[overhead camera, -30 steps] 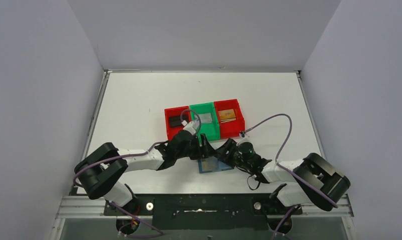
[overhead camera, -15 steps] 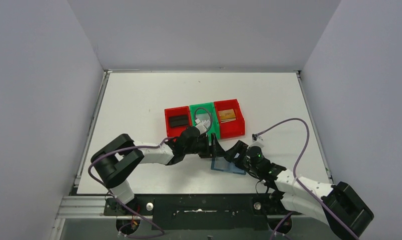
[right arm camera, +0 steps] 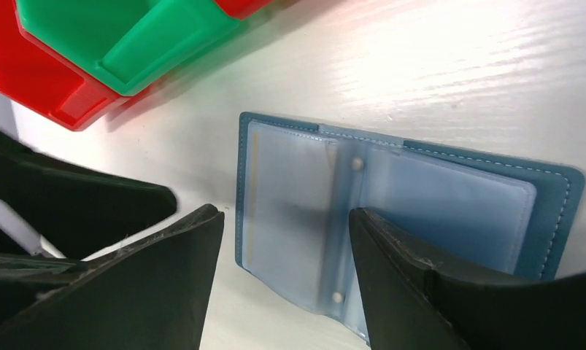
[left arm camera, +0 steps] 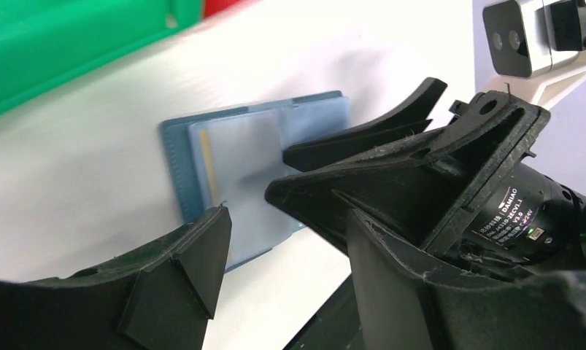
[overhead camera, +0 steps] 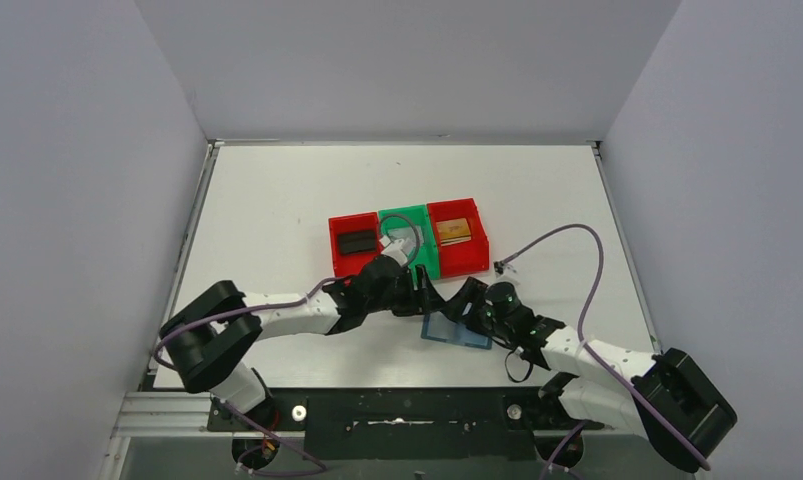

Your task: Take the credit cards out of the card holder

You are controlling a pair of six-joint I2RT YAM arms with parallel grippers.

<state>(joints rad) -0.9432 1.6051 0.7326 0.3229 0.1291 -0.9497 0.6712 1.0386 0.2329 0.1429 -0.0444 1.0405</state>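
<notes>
Card holder [right arm camera: 450, 197] lies spread open just on my side of the green bin [right arm camera: 129, 29], and I take the gold strip in the pocket [right arm camera: 293, 204] nearest that bin for the edge of a credit card [right arm camera: 254, 189]. My left gripper [left arm camera: 286, 232] and right gripper [right arm camera: 286, 219] both hang over it, fingers apart, holding nothing. I judge this the pull-out step: next, one gripper should pin the leaf farther from the bin while the other nips that edge.
</notes>
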